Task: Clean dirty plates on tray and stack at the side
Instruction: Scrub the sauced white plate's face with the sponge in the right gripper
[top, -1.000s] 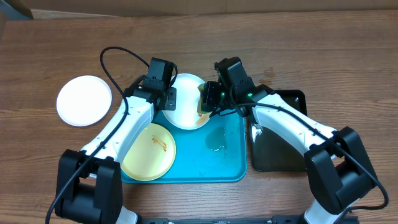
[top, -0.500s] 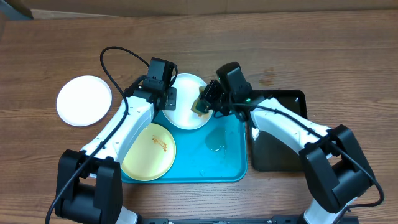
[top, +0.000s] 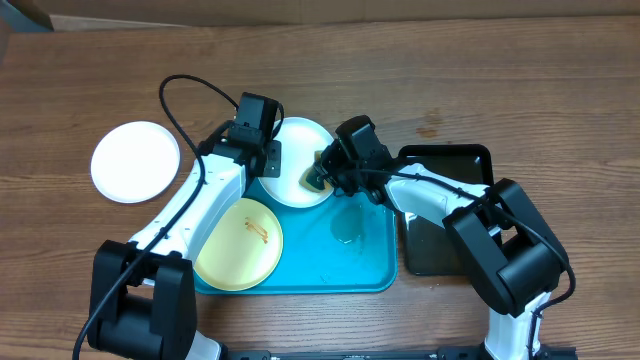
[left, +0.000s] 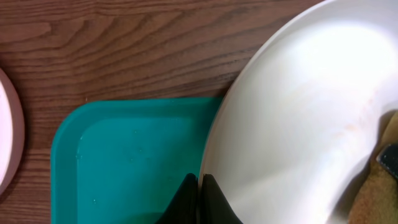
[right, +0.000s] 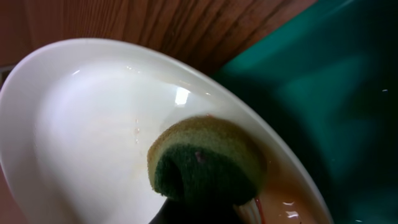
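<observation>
A white plate (top: 297, 170) sits tilted at the far edge of the turquoise tray (top: 350, 262). My left gripper (top: 270, 168) is shut on the plate's left rim (left: 224, 155). My right gripper (top: 322, 175) is shut on a yellow-green sponge (right: 202, 158) pressed on the plate's right side (right: 93, 124), where brownish wet sauce lies. A pale yellow plate (top: 240, 243) with an orange smear lies on the tray's front left. Another white plate (top: 135, 161) lies on the table at the left.
A black tray (top: 450, 215) lies right of the turquoise tray, partly under my right arm. A wet puddle (top: 348, 225) lies on the turquoise tray. A cable loops over the table behind my left arm.
My right gripper has moved down with the sponge on the white plate. The left gripper and plate have stayed put.
</observation>
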